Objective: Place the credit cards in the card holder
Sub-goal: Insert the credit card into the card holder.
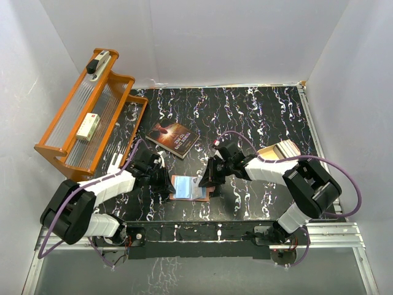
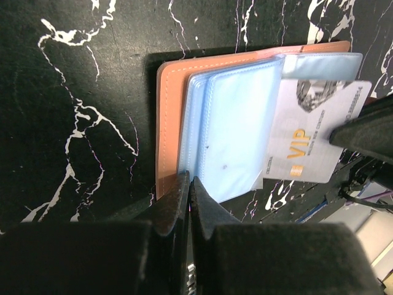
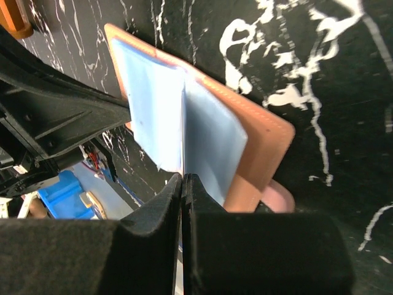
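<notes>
**Tan leather spread open, a pale card at the pocket's mouth**

The card holder (image 1: 187, 187) lies flat near the middle of the bench's (image 1: 258, 110) near edge, with its pale blue plastic sleeves (image 2: 233, 135) facing up. The right gripper (image 3: 182, 179) is clamped on a white card (image 2: 307, 135) marked VIP. It holds the card by the outer end, with the other end at the sleeves' open side; how far the card is in, I cannot tell. The left gripper (image 2: 187, 184) is closed, its tips at the holder's left edge. Whether it pinches a leaf or only presses there, I cannot tell.

To my eye this is the sliding-in step. Done well, the card goes in flat and square to the pocket mouth, pushed slowly, while the left gripper pins the holder so it does not skate. A tilted corner would likely snag the soft plastic.
</notes>
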`<state>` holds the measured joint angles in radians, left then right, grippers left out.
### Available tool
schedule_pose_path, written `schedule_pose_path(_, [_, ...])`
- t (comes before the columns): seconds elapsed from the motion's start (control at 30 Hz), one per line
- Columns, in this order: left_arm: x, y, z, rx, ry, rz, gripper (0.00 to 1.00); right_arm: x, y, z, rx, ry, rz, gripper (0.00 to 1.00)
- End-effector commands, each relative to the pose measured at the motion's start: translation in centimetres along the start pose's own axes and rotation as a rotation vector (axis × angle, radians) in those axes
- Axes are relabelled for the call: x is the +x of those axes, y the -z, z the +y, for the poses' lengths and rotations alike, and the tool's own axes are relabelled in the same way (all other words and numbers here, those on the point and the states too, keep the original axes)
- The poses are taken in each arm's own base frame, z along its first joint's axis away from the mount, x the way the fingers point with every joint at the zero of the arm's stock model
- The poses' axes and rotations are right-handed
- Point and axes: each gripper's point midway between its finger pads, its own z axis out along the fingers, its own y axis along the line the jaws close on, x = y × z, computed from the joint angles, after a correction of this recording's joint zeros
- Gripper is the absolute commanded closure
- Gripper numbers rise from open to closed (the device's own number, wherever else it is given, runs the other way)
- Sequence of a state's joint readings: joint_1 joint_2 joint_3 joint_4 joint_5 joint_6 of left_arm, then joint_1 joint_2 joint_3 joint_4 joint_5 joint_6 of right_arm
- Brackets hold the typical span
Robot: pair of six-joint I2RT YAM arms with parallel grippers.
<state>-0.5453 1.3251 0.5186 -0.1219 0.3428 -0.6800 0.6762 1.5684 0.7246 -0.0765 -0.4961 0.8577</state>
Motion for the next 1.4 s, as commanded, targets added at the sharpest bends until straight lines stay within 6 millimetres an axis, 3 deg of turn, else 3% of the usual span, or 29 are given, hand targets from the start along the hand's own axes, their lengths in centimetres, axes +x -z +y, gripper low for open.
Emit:
schedule_pose_path(0.0, [1.3, 0.0, 1.1, -0.030, 0.016, 0.022, 1.00, -1.1, 0.8, 0.4, -0.056, 0.048, -0.023, 1.00])
schedule_pose_path(0.37, [1.3, 0.2, 1.2, -0.030, 0.017, 0.009, 1.00, -0.8, 0.5, 1.4, -0.129, 0.079, 0.023, 1.00])
schedule_pose_path(0.6, [1.0, 0.4, 0.1, 0.011, 0.016, 0.014, 1.00, -1.0, 0.3, 1.5, -0.136, 0.075, 0.021, 1.00])
schedule_pose_path(0.9, [-1.9, 3.1, -1.7, -0.020, -0.029, -0.066, 0.89, -1.8, 1.0, 2.1, -0.112, 0.092, -0.014, 1.00])
schedule_pose_path(1.13, [-1.8, 2.3, -0.2, -0.083, -0.045, -0.055, 0.88, -1.9, 0.1, 2.5, -0.164, 0.064, 0.001, 1.00])
schedule_pose_path(1.37, [-0.5, 1.0, 1.3, -0.108, -0.044, -0.010, 0.93, -1.7, -0.9, 1.3, -0.142, 0.056, 0.023, 1.00])
